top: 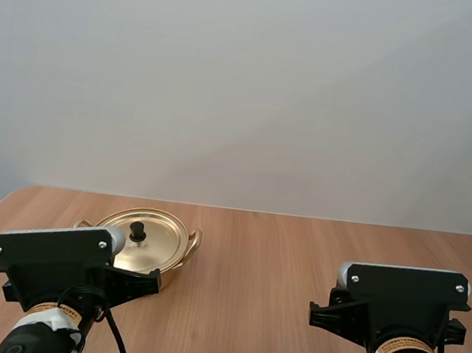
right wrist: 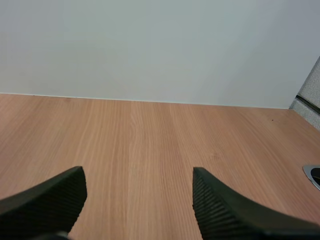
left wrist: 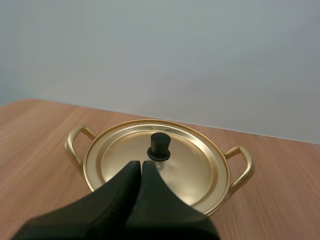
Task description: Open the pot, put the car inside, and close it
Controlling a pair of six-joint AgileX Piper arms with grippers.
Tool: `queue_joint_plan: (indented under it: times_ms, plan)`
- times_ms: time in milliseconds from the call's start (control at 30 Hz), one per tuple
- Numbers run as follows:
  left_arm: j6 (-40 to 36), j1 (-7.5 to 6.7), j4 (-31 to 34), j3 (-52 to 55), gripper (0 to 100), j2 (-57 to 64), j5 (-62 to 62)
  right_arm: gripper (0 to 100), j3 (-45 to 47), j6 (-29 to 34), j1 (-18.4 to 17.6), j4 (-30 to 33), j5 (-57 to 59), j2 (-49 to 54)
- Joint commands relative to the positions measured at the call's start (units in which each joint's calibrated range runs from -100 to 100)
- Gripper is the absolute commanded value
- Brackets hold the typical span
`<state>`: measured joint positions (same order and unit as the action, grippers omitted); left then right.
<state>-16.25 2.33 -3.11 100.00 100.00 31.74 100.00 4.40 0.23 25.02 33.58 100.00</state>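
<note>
Gold pot (top: pixel 176 265) sitting lidded at the lower left of the high view, left gripper (left wrist: pixel 141 164) clenched beside it, right gripper (right wrist: pixel 137 176) hanging released.

The pot is resting on the wooden table (top: pixel 277 266) just beyond the left arm (top: pixel 51 262), with its lid (top: pixel 159 238) lying flat on it and the black knob (top: pixel 137 232) standing upright at the lid's centre. In the left wrist view the two black fingers are lying together as one dark wedge, empty, the tip pointing at the knob from just short of it, above the lid's near edge. In the right wrist view the fingers (right wrist: pixel 215 200) are standing wide apart over bare wood, grasping nothing. The right arm (top: pixel 400 306) is sitting at the lower right of the high view, well apart from the pot.
</note>
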Motion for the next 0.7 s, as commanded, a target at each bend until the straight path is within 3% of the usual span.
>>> queue_joint_plan:
  times_ms: [0,667]
  plan:
    - [0.0,-0.02,0.0,0.0,0,0.0,0.0,100,0.0,0.0,0.0,0.0,-0.1,0.0]
    - [0.0,-0.02,0.0,0.0,0,0.0,0.0,100,0.0,0.6,0.0,0.0,0.1,0.0]
